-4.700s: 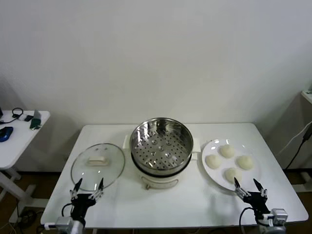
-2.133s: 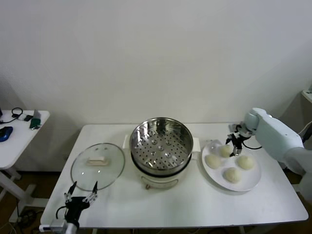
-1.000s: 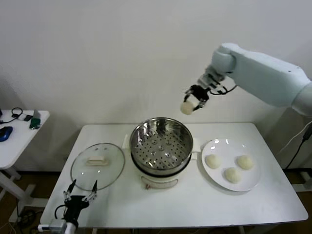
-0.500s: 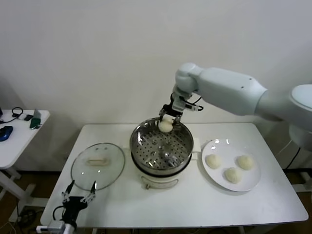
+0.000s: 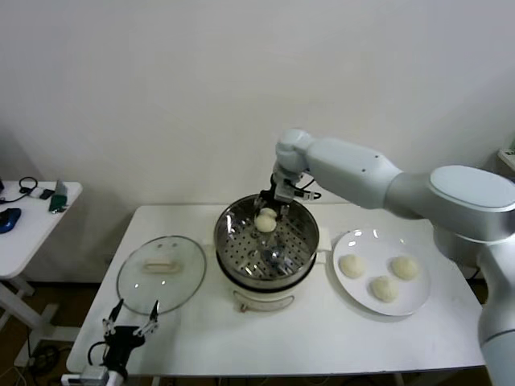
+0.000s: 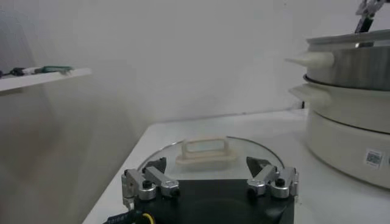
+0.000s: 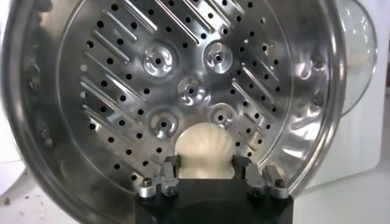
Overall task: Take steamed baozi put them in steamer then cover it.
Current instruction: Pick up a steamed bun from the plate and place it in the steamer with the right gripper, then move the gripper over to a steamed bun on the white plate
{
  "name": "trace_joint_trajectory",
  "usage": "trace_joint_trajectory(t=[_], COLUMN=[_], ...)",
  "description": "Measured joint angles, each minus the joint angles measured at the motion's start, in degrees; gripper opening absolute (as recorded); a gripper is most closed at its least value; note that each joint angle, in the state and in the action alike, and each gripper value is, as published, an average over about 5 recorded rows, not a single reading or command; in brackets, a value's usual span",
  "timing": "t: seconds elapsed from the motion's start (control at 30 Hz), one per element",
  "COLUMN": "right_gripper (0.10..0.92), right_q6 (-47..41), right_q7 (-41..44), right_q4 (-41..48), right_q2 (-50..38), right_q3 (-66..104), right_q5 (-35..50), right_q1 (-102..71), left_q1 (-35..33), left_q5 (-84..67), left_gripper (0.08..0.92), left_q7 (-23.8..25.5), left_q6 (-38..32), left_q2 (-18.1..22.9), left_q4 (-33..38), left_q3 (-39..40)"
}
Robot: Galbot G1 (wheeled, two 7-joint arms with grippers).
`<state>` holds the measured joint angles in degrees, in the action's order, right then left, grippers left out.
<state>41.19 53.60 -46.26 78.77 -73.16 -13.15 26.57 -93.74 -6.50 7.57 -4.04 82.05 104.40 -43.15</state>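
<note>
- Head view: the right arm reached from the robot's right across the table, bent at the elbow, with its wrist pointing down over the back of the steamer. The right gripper hung just inside the rim, a baozi between its fingers. Three more baozi lay on the white plate to the steamer's right. The cover rested flat on the table to its left. The left gripper sat low at the near table edge, fingers spread.
- Left wrist view: the left gripper stood wide apart, just short of the cover; steamer beside it.
- Right wrist view: the right gripper flanked the baozi above the perforated tray; whether the fingers still pinched it, I could not tell.
</note>
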Motion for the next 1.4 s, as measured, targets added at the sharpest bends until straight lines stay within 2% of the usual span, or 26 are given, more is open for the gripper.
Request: trace_joint_trajectory(t=[0.2,0.43,0.6,0.8,1.1,1.4], right_gripper=[0.798,0.822,0.823,0.823,0.823,0.823], right_q6=[0.69,-4.76,-13.89,-25.62,-40.90,-49.07], right_q7=[1.00,5.60,8.68,9.36,3.71,-0.68], right_q4=[0.89,-3.79,-9.06,-15.99,-26.29,-27.44], right_q2=[0.11,-3.91,-10.28,-19.70,-32.18,-35.41], right_q3=[-0.88,-6.85,-13.94,-23.67,-29.98,-25.92], right_q5=[3.98,20.48,34.68,45.19,49.69,46.89], right_q1=[0.83,8.56,16.66,24.37,23.31,13.30], left_q1=[0.04,0.15,0.14,0.13,0.55,0.02], left_q5=[0.10,0.78,1.30,1.21,0.63,0.65], left_gripper=[0.823,0.823,0.823,0.823,0.823,0.823], left_q7=[0.02,0.23,0.36,0.33,0.27,0.38], left_q6=[0.06,0.38,0.61,0.53,0.47,0.48], left_q2=[0.11,0.70,1.04,0.92,0.87,1.08], left_q4=[0.27,0.54,1.04,1.14,1.37,1.84], left_q3=[0.20,0.53,0.79,0.97,0.34,-0.53])
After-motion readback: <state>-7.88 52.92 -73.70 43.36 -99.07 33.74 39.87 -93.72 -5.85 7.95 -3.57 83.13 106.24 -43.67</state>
